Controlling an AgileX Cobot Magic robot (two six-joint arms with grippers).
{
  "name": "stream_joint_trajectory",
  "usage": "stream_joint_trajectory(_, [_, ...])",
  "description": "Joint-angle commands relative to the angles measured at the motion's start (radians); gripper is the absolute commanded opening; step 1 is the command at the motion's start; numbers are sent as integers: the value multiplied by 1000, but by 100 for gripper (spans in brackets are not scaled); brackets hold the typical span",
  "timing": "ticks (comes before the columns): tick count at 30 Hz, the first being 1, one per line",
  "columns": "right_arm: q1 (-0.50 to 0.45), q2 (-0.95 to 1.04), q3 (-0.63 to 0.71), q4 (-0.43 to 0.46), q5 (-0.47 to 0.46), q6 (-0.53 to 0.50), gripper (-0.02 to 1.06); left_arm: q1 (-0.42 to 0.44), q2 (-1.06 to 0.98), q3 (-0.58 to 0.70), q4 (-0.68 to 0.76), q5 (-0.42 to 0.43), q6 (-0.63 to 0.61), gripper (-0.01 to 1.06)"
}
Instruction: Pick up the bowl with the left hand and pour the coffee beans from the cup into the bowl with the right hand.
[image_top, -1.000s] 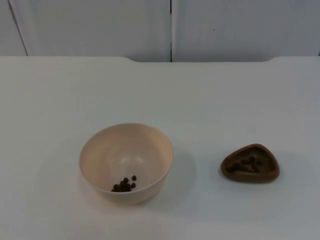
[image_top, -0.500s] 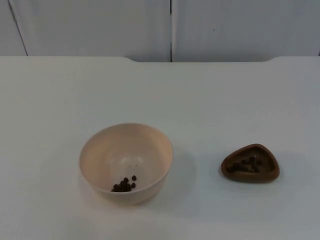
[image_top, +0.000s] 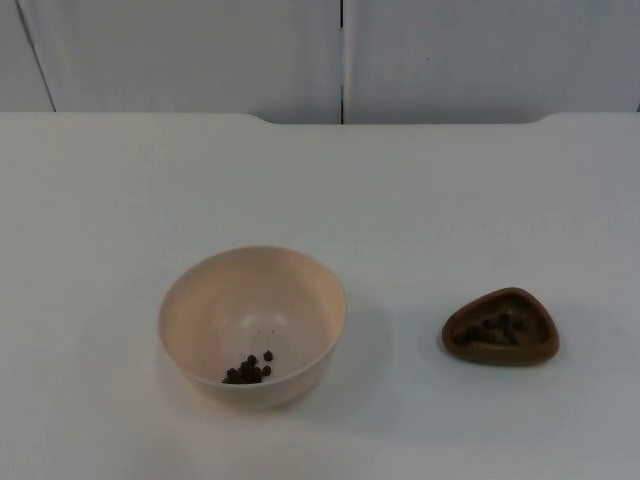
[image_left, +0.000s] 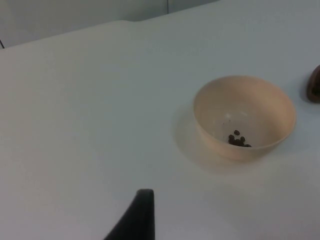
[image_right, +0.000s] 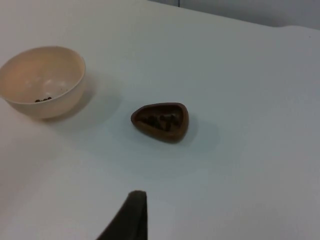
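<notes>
Jaws cannot be judged on either gripper; the left gripper (image_left: 137, 217) waits well back from the bowl (image_top: 252, 325), the right gripper (image_right: 131, 215) well back from the cup (image_top: 501, 327). Both rest on the table (image_top: 420, 200), apart, each holding beans. The shallow cup may spill if tipped early. Nothing blocks either approach.

White table top (image_top: 420, 200) running back to a grey partition wall (image_top: 200, 50). Sitting on it: cream bowl (image_top: 252, 327) with a few coffee beans (image_top: 248, 370) inside, and well apart to its right a small brown triangular cup (image_top: 501, 327) holding more beans.
</notes>
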Motion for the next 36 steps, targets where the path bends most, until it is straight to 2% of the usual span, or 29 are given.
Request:
stream_joint_trajectory(1, [0,-4,7,2,-14,2,105,3,-5,5,-12,1,0,105])
stream_joint_trajectory(24, [-10,-4,7,4,-14,2,105,3,-5,5,-12,1,0,105])
stream_joint_trajectory(32, [-132,-4,7,4,-14,2,105,1,-5,5,-12,1,0,105])
stream_joint_trajectory(36, [-227,-4,7,4,-16,2,105,1,-5,5,-12,1,0,105])
